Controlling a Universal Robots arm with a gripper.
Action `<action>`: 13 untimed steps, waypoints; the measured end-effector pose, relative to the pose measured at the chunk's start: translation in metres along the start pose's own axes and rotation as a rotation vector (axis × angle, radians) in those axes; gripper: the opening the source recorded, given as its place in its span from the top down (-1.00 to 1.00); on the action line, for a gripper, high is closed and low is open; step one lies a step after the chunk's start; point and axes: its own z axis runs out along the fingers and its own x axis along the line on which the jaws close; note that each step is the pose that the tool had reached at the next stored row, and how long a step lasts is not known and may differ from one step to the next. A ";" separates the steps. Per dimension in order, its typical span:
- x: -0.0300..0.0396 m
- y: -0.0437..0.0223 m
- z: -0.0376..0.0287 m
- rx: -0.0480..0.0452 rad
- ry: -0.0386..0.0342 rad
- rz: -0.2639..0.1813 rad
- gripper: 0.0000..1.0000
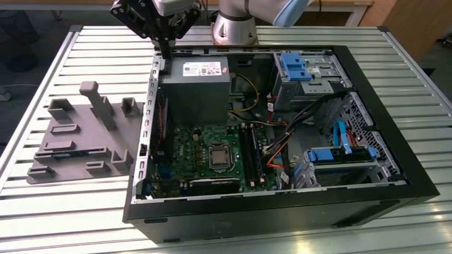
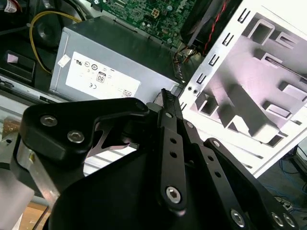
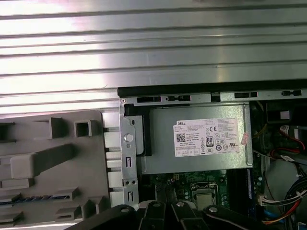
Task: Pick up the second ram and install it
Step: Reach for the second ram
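Note:
My gripper (image 1: 164, 58) hangs over the back corner of the open computer case (image 1: 282, 210), on the exterior view's left, just above the case wall beside the grey power supply (image 1: 194, 84). In the second wrist view its fingers (image 2: 164, 96) meet at the tip with nothing between them. A thin blue-green stick, which looks like the second ram (image 3: 29, 198), lies in a groove of the grey fixture (image 3: 57, 158) outside the case. In the exterior view the stick shows as a faint bluish strip (image 1: 71, 155) on that fixture (image 1: 78, 137). The black ram slots (image 1: 251, 153) run along the green motherboard (image 1: 205, 153).
The case lies on a slatted metal table (image 1: 56, 211). Inside are blue drive brackets (image 1: 295, 66), a second blue bracket (image 1: 337, 154), orange and yellow cables (image 1: 277, 151) beside the slots, and a processor socket (image 1: 221, 157). The arm's base (image 1: 236, 26) stands behind the case.

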 end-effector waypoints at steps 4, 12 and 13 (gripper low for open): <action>0.0047 -0.0004 0.0000 0.0000 0.0000 0.000 0.79; 0.0139 -0.0011 0.0000 0.0000 0.0000 0.000 0.79; 0.0149 -0.0011 0.0000 0.0000 0.0000 0.000 0.79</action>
